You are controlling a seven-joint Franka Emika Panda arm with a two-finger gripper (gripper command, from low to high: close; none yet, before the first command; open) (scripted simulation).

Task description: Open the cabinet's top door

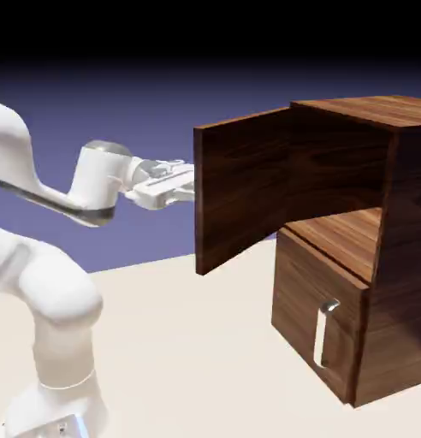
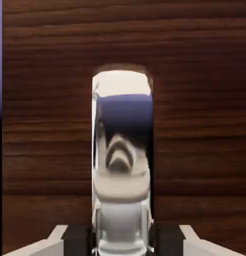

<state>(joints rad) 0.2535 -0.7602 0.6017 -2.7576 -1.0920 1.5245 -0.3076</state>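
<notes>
- The claw [image 2: 123,240] is clamped narrow on the silver bar handle [image 2: 122,150] of the top door [image 1: 244,188]; in the hand view the handle fills the gap between the two grey fingertips [image 2: 50,244] and mirrors the white arm.
- In the exterior view the claw's tip is hidden behind the door's free left edge, on its outer face.
- The top door stands swung wide, its panel reaching out to the left of the cabinet [image 1: 376,248], showing its inner wood-grain side and the open upper compartment with a wooden shelf floor [image 1: 342,235].
- The cabinet sits at the right of the scene on the pale surface [image 1: 188,342].
- Below the open compartment, the lower door [image 1: 321,325] is closed, its own vertical silver handle [image 1: 323,334] untouched.
- The white arm [image 1: 51,282] rises at the left and reaches level to the right, toward the door.
- Between the arm's base and the cabinet lies only bare surface; nothing stands against the door's outer face except the claw.
</notes>
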